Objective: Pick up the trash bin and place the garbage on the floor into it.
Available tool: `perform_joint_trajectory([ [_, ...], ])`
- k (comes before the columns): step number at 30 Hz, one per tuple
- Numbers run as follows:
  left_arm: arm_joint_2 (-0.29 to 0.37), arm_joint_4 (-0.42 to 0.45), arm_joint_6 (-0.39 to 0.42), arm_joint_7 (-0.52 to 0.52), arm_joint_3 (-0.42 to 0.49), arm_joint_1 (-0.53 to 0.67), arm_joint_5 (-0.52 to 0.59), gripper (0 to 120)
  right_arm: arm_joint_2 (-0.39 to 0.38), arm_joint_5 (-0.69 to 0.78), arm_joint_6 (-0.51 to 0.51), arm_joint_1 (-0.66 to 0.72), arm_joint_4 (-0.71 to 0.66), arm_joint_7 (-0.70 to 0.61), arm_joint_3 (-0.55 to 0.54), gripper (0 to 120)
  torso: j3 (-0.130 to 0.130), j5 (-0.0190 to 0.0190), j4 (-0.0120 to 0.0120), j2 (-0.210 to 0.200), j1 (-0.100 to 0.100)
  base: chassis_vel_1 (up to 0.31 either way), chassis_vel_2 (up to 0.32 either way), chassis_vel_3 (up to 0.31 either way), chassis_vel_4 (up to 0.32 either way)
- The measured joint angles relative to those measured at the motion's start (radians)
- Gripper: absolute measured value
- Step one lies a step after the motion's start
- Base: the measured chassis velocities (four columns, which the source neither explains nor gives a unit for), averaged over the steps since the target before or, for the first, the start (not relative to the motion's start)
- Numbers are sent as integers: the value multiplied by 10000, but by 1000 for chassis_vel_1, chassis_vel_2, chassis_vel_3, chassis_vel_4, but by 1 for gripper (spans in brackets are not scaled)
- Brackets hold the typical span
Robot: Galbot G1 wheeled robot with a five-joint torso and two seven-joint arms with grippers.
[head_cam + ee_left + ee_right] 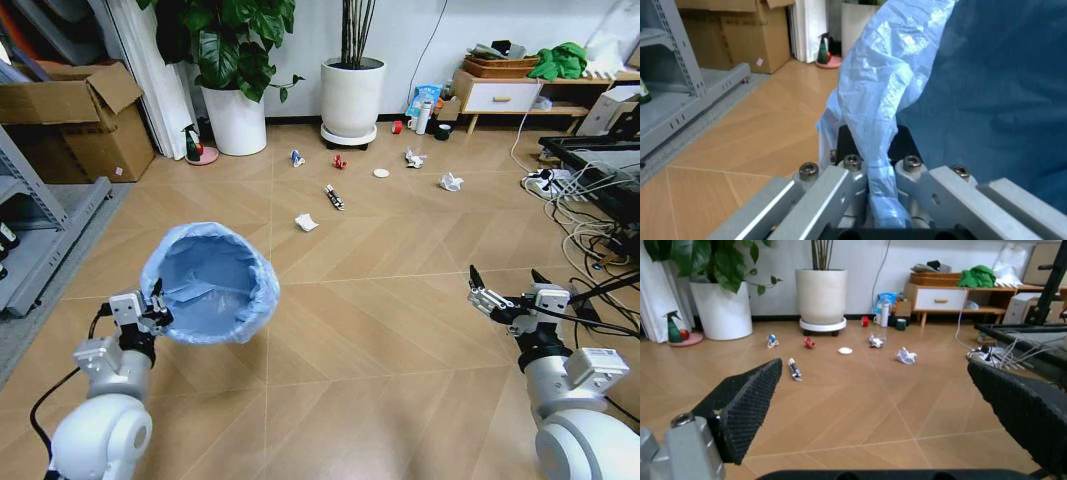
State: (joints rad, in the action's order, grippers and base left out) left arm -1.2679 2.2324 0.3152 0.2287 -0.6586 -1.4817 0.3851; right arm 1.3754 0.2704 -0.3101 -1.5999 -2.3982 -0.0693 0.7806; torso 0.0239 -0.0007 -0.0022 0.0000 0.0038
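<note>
1. The left gripper [157, 308] is clamped on the rim of the bin [212, 281], bag and all; the left wrist view shows the blue bag [881, 125] pinched between its jaws. The bin hangs tilted at the robot's left front, mouth facing up and toward the head camera
2. The right gripper [503, 289] hovers over bare floor at the right, jaws wide apart and holding nothing; its pads [750, 402] frame the litter ahead
3. The garbage lies well ahead, toward the planters: a paper wad [307, 222] nearest, then a dark stick wrapper [334, 197], a blue-white wrapper [297, 157], a red wrapper [340, 161], a white lid [381, 173] and two more wads [415, 157] [451, 182]
4. Everything sits forward of both grippers, out of reach I'd say. The stick wrapper's long axis runs roughly away from the robot, slanting left. The nearest wad lies nearly midway between the arms, and the free right gripper looks the natural one to fetch it
</note>
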Motion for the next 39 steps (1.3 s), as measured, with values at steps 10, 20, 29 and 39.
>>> perform_joint_trajectory([
  [10,192,65,1,14,100,155,-94,0,96,-132,38,3,-10,62,-29,100,0,-1,-1,0,0,-8,6,10,-9],
  [20,208,25,3,-5,181,233,-152,0,190,-308,103,17,70,152,-110,100,2,-2,-1,0,1,-108,97,103,-105],
  [29,254,-26,3,3,215,288,-191,0,251,-407,208,36,150,211,-147,100,1,-1,0,0,1,-103,119,106,-116],
  [39,251,25,-1,14,337,268,-271,0,318,-555,411,36,220,327,-182,100,1,-2,0,0,1,-133,138,137,-139],
])
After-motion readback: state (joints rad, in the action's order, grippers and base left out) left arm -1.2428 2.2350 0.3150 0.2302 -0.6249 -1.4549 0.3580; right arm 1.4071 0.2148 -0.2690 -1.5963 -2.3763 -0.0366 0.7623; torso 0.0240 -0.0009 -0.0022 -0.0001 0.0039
